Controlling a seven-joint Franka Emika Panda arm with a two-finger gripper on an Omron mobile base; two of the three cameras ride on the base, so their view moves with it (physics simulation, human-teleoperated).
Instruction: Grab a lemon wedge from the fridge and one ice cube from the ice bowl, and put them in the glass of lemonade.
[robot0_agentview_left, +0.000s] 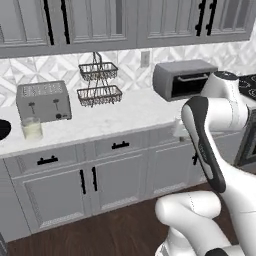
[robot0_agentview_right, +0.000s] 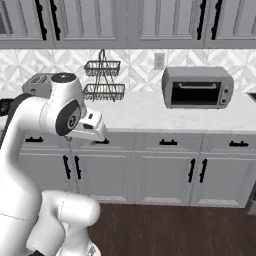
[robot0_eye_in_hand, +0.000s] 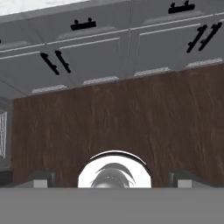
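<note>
The glass of lemonade (robot0_agentview_left: 32, 128) stands on the white counter at the left, in front of the toaster (robot0_agentview_left: 44, 101). Just left of it, the black rim of the ice bowl (robot0_agentview_left: 2, 129) pokes in at the picture's edge. My gripper (robot0_eye_in_hand: 111, 178) is open and holds nothing. Its fingertips (robot0_eye_in_hand: 41, 177) point down at the dark wood floor in front of the lower cabinets. The hand (robot0_agentview_right: 89, 126) hangs at counter height, well to the right of the glass. The fridge, the lemon wedge and the ice cube are out of view.
A two-tier wire basket (robot0_agentview_left: 99, 82) and a grey toaster oven (robot0_agentview_left: 184, 79) stand at the back of the counter. A stove (robot0_agentview_left: 248, 85) sits at the far right. Grey cabinet doors with black handles (robot0_eye_in_hand: 56, 62) face the wood floor (robot0_eye_in_hand: 131, 113).
</note>
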